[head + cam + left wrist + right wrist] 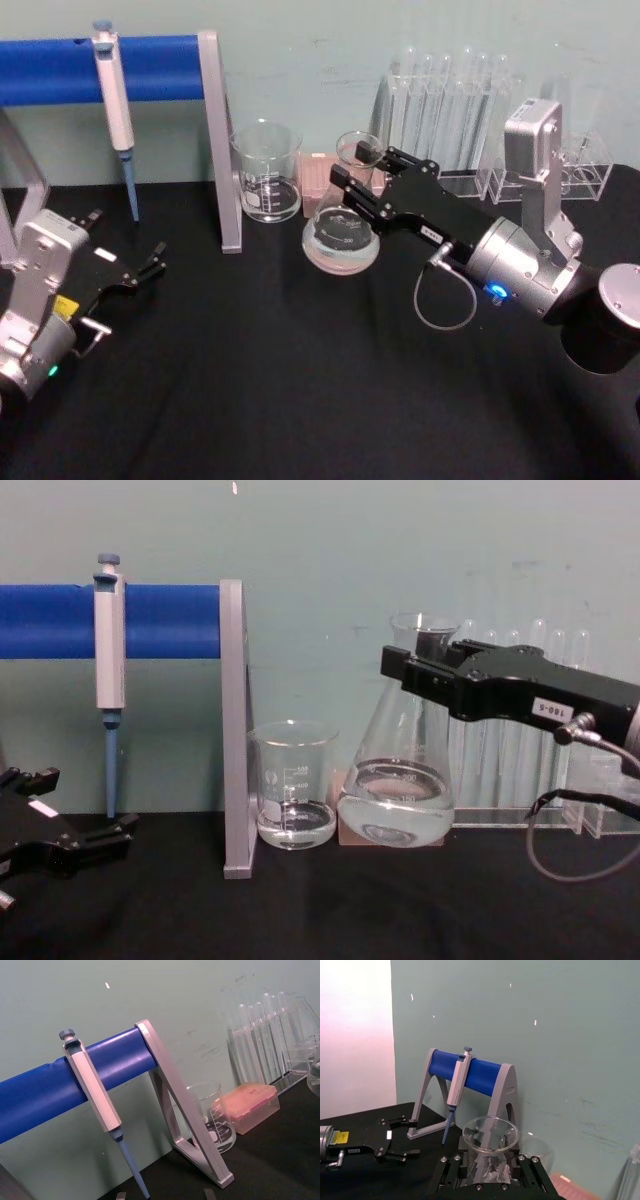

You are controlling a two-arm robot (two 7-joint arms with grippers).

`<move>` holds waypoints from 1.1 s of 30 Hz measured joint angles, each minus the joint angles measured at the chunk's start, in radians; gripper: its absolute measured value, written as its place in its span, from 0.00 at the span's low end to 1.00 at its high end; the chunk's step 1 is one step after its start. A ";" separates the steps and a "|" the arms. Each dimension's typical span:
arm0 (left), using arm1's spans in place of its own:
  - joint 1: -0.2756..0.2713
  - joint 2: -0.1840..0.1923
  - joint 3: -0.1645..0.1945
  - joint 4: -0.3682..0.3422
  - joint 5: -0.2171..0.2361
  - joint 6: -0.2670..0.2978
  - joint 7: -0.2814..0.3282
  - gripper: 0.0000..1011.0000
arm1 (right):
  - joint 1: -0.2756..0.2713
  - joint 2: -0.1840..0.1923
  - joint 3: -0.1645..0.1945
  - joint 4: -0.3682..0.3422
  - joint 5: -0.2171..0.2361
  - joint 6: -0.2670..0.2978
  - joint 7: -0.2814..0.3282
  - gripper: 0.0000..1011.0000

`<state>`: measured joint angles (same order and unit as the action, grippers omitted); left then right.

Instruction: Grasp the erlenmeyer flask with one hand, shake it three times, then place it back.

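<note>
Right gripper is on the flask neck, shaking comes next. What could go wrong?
The erlenmeyer flask holds liquid and its mouth is open; hard shaking could slosh it out.
The right gripper holds only the smooth tapered neck, so the flask might slip.
The beaker stands close beside, test tubes behind; a wide swing could hit them.
The left gripper lies parked, open, far left.
</note>
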<state>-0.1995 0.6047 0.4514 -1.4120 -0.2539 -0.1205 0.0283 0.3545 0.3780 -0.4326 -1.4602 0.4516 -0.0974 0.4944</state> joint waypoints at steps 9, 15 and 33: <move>0.000 0.000 0.000 0.000 0.000 0.000 0.000 0.99 | 0.002 -0.015 0.001 0.004 -0.002 0.003 0.013 0.45; 0.000 0.000 0.000 0.000 0.000 0.000 0.000 0.99 | 0.021 -0.031 -0.028 0.020 0.001 0.003 0.055 0.45; 0.000 0.000 0.000 0.000 0.000 0.000 0.000 0.99 | 0.096 -0.080 -0.181 0.070 0.036 -0.009 0.218 0.45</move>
<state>-0.1995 0.6047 0.4514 -1.4119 -0.2539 -0.1205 0.0283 0.4504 0.2975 -0.6141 -1.3899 0.4873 -0.1065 0.7129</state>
